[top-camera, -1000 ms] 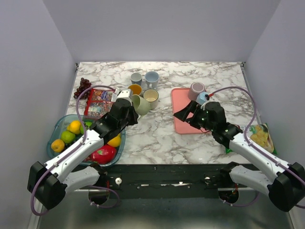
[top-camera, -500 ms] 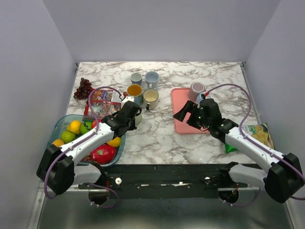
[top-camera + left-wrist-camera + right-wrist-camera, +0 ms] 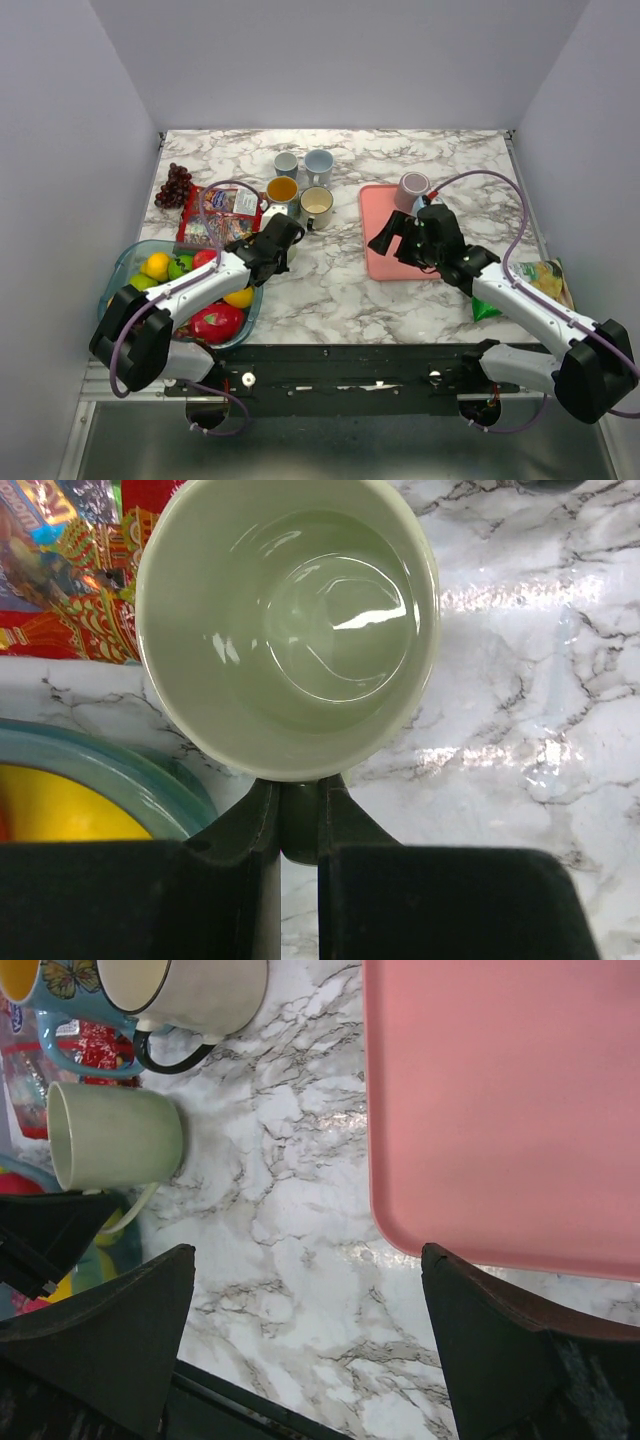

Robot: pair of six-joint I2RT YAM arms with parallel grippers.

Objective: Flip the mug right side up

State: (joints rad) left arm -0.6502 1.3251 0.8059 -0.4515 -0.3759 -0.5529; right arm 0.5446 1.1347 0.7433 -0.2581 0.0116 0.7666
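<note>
A pale green mug [image 3: 288, 620] stands about upright, mouth up, and its inside is empty. My left gripper [image 3: 298, 790] is shut on its handle from the near side. From above, the left gripper [image 3: 283, 240] covers most of the mug, just beyond the fruit bowl. The right wrist view shows the mug [image 3: 120, 1132] near the other cups. Whether its base rests on the marble, I cannot tell. My right gripper [image 3: 308, 1260] is open and holds nothing. It hovers over the pink tray's near-left corner, and from above the right gripper [image 3: 392, 238] is well right of the mug.
Several cups [image 3: 300, 180] stand just beyond the green mug. A pink mug [image 3: 412, 188] sits at the far end of the pink tray [image 3: 385, 262]. A glass fruit bowl [image 3: 120, 275], a snack packet [image 3: 215, 215] and grapes [image 3: 175, 183] are at left. A green chip bag [image 3: 540, 285] lies at right.
The left gripper has rotated the green mug from tilted on its side to mouth up. It has also lowered the mug towards the fruit bowl. The right gripper shifted slightly towards the tray and stayed open.
</note>
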